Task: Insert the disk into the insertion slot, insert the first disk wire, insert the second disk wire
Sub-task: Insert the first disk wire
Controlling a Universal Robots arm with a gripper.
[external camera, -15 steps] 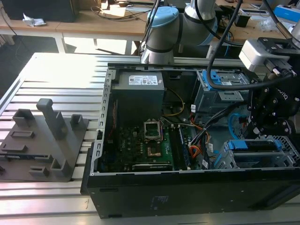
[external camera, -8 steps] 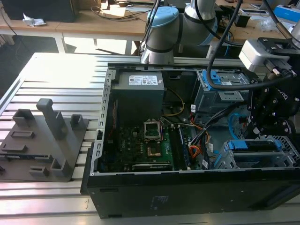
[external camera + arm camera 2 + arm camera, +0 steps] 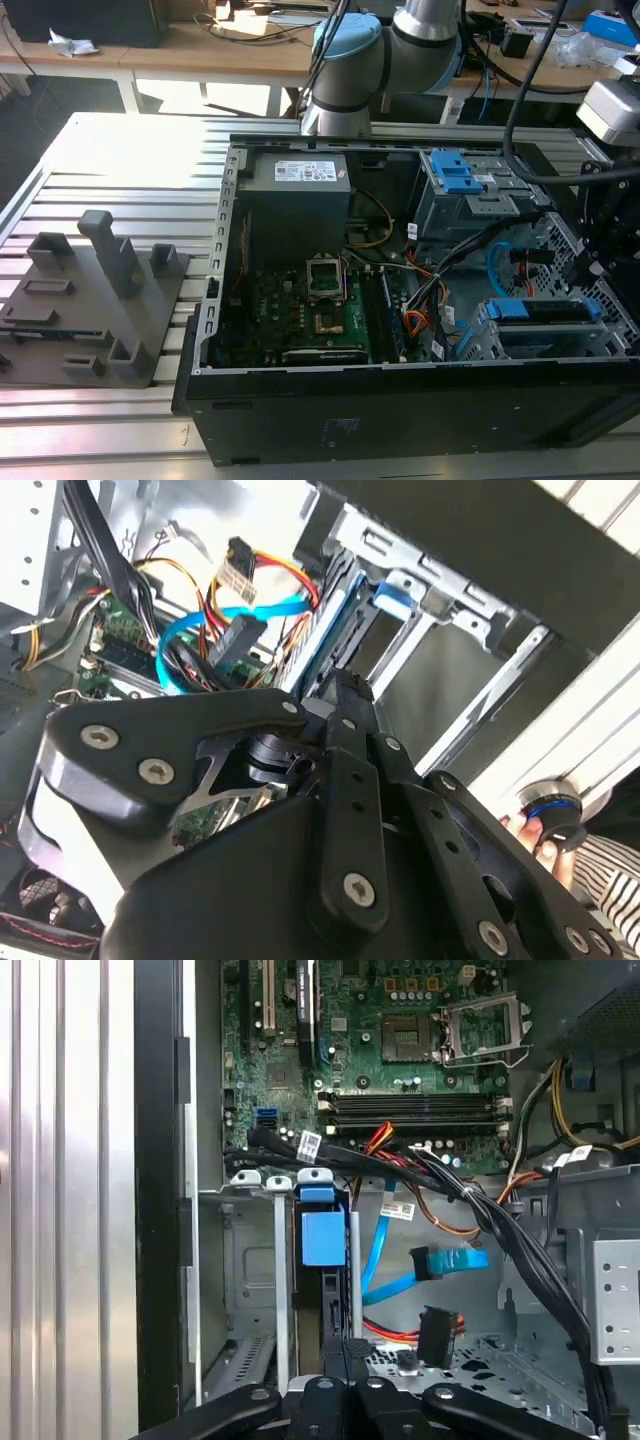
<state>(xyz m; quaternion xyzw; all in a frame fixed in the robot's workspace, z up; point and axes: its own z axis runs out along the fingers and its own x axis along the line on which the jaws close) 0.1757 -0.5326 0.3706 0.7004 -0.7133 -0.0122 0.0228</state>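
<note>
Blue-framed disk (image 3: pixel 322 1237) stands almost home in the silver cage (image 3: pixel 248 1270), closed gripper (image 3: pixel 345 1352) at its edge; insertion step, likely needing a straight push; light-blue cable (image 3: pixel 378 1250) hangs loose beside.

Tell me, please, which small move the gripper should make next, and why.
Probably a short straight push on the disk to seat it. In the first wrist view the disk already sits inside the insertion slot, the gripper is close to its end, and the light-blue wire also hangs unplugged.
</note>
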